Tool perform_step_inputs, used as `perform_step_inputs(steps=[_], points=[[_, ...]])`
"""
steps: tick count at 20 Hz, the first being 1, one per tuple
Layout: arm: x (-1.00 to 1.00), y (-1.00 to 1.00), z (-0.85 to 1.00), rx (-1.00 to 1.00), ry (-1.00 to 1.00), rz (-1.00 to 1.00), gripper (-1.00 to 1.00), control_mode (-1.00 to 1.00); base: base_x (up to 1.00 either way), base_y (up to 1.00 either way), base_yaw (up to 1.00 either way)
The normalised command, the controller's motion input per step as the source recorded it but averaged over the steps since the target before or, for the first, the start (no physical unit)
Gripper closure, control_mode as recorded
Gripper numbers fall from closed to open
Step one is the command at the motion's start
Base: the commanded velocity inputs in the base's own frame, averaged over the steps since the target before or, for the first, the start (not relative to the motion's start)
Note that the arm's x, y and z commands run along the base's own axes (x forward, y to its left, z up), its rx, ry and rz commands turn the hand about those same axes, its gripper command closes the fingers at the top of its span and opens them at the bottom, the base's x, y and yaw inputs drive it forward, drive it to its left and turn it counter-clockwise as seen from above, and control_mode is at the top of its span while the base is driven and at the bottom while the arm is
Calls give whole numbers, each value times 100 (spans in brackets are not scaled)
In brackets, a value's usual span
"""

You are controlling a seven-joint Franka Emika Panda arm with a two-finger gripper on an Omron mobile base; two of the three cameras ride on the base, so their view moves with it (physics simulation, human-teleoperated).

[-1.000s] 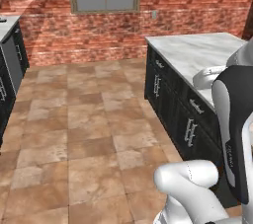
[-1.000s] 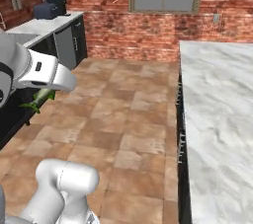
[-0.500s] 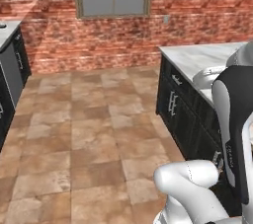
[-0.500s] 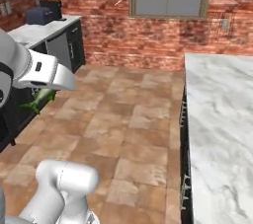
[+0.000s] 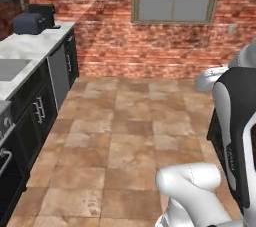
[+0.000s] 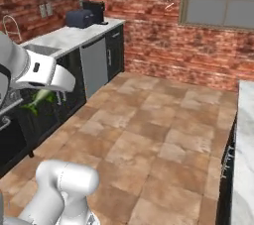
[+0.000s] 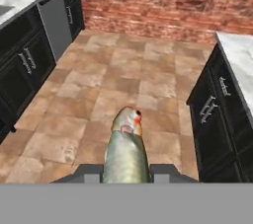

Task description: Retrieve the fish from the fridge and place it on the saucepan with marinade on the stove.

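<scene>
Fish (image 7: pixel 126 151) sat clamped between your gripper (image 7: pixel 126 172) fingers over tiled floor (image 7: pixel 118 94) — you needed that grip firm — until the stove.

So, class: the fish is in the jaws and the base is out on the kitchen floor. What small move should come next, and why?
Probably keep turning the base left toward the counter run. The fish sits gripped between the jaws over tiled floor, with no saucepan below it, so releasing here would drop it. The gripper should stay closed.
</scene>
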Motion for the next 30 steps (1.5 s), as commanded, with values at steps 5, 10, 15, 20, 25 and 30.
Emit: perform_step_inputs(steps=[5,10,15,20,25,30], points=[[0,0,0,0,0,0,100,100,100,9,65],[0,0,0,0,0,0,100,100,100,6,64],[0,0,0,0,0,0,100,100,100,1,63],[0,0,0,0,0,0,100,100,100,0,65],[0,0,0,0,0,0,100,100,75,16,66],[0,0,0,0,0,0,100,100,47,13,59]])
